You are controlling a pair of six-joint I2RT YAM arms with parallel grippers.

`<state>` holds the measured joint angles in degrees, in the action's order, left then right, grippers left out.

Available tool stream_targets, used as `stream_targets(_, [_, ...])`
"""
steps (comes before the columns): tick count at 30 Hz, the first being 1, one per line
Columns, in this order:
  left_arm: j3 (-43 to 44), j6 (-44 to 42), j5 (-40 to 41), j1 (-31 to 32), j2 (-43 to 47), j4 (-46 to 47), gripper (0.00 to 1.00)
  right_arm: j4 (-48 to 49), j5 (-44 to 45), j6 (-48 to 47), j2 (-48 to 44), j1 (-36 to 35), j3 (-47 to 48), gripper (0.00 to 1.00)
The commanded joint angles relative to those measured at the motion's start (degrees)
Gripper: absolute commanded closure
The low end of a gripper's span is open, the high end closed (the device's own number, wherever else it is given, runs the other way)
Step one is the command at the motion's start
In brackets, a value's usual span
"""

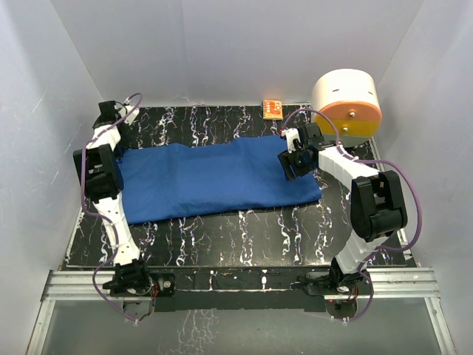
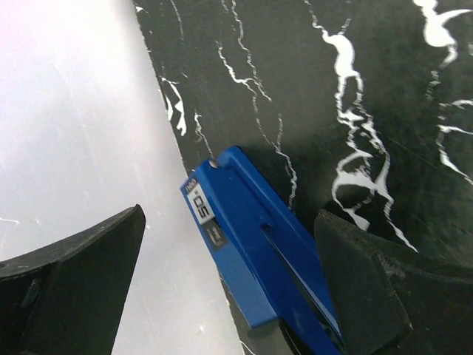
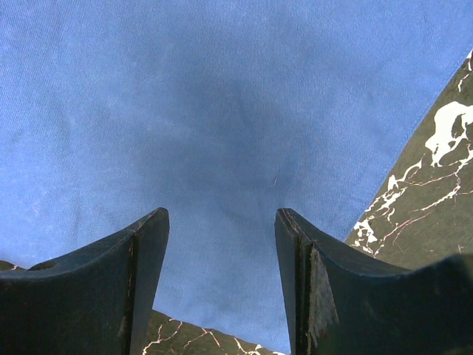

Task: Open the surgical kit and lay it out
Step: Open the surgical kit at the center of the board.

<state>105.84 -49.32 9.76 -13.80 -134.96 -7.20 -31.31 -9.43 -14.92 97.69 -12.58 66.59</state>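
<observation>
The surgical kit shows as a royal-blue cloth [image 1: 214,177] lying flat across the black marbled table [image 1: 222,237]; what lies under it is hidden. My right gripper [image 1: 290,159] hovers over the cloth's right end. In the right wrist view, the right gripper [image 3: 222,214] is open, with only blue cloth [image 3: 222,96] beneath the gap. My left gripper [image 1: 111,115] is at the table's far left corner, off the cloth. In the left wrist view, the left gripper [image 2: 229,214] is wide open above a rigid blue bar [image 2: 251,244] with a white label. Contact with the bar cannot be told.
A big cream-and-orange cylinder [image 1: 346,103] stands at the back right, close behind the right arm. A small orange box [image 1: 272,109] lies at the table's back edge. White walls [image 2: 74,111] enclose the table on the left, back and right.
</observation>
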Motion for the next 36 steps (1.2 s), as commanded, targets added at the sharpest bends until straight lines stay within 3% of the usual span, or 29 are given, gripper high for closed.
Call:
stream_targets(1, [-1.1, 4.0, -4.5, -0.3, 7.4, -5.9, 0.01, 1.6, -1.3, 0.0, -1.2, 0.4, -0.2, 0.42])
stream_targets(12, [-8.1, 2.2, 1.0, -0.5, 10.4, -3.4, 0.01, 2.0, -2.7, -0.4, -1.5, 0.4, -0.9, 0.41])
stream_targets(32, [-10.7, -0.8, 3.7, -3.4, 11.9, -6.2, 0.01, 1.7, -3.9, -0.5, -2.7, 0.4, -1.0, 0.41])
stream_targets(36, [-7.7, 2.4, 2.2, -3.4, 12.2, -7.2, 0.02, 2.1, -2.9, 0.1, -3.0, 0.4, 0.1, 0.41])
